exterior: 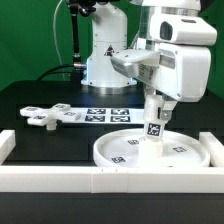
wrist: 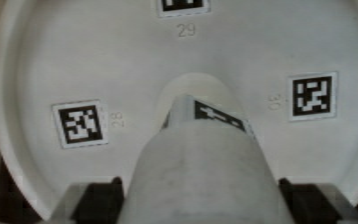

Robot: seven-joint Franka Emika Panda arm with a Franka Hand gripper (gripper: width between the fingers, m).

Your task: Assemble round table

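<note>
The large white rimmed round disc (exterior: 150,152) lies flat on the black table near the front border bar. The short cylindrical leg (exterior: 154,122) stands upright over the disc's middle, a tag on its side. My gripper (exterior: 155,100) is shut on the leg's upper part, coming down from above. In the wrist view the leg (wrist: 202,150) runs from between my fingers (wrist: 98,200) toward the disc (wrist: 87,70), whose tags show beside it. The cross-shaped foot (exterior: 46,115) lies on the table at the exterior view's left, apart from the gripper.
The marker board (exterior: 108,113) lies flat behind the disc. Long white border bars (exterior: 110,182) run along the front and both sides. The robot's base (exterior: 105,55) stands at the back before a green backdrop.
</note>
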